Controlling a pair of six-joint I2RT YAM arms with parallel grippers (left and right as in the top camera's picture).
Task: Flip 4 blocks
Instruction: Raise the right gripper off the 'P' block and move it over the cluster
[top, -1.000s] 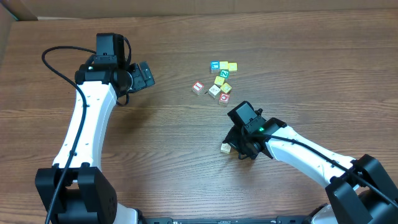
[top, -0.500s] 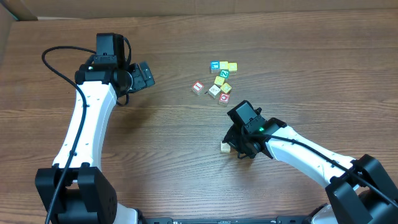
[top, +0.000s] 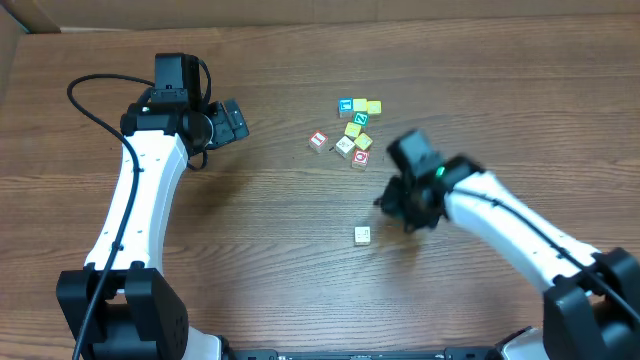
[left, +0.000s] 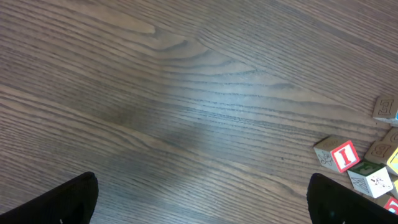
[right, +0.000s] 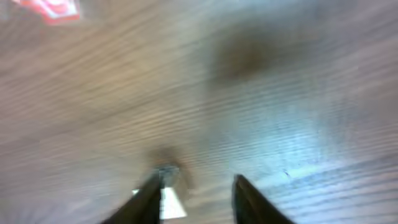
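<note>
Observer: Surface: brown wood-grain bench (top: 300, 260). Your small cream wooden cube (top: 363, 235) sits alone on it, well apart from the cluster of small printed wooden cubes (top: 352, 130) farther back.

Operator: Right side?

Observer: Your right tool (right: 202, 200) hovers near the cream cube, blurred from overhead. Wrist view: fingers partly apart, nothing between them. The cube lies just outside one finger; contact, cannot tell.

Operator: Other blocks?

Observer: In the cluster: a red-printed pale cube (top: 319, 141), slightly apart on the side toward your left arm; a second red-printed cube (top: 361, 157) at the near edge; a yellowish cube (top: 364, 141) just behind it.

Operator: Left?

Observer: Your left tool (top: 235, 122) hangs spread wide, holding nothing, well apart from the cluster.
</note>
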